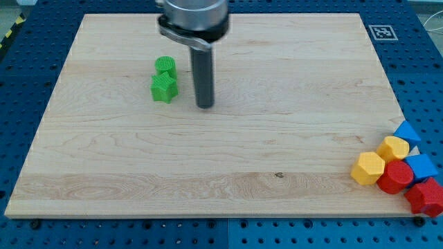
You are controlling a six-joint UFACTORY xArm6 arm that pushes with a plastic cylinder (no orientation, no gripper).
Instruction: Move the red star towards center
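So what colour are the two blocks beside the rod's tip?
Green, both of them, clear in the camera view.

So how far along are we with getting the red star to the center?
Nothing looks done yet: the red star sits at the view's bottom-right edge, clustered with the red block, yellow blocks and blue blocks. In hand: nothing; my tip rests far away, just right of the green star. Left: cross the board, get behind the star and push it centerward.

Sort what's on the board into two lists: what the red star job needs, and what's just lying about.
For the job:
- red star, bottom right edge
- my tip, far off, beside the green blocks

Lying about:
- green star
- green block
- two yellow blocks
- red block
- two blue blocks
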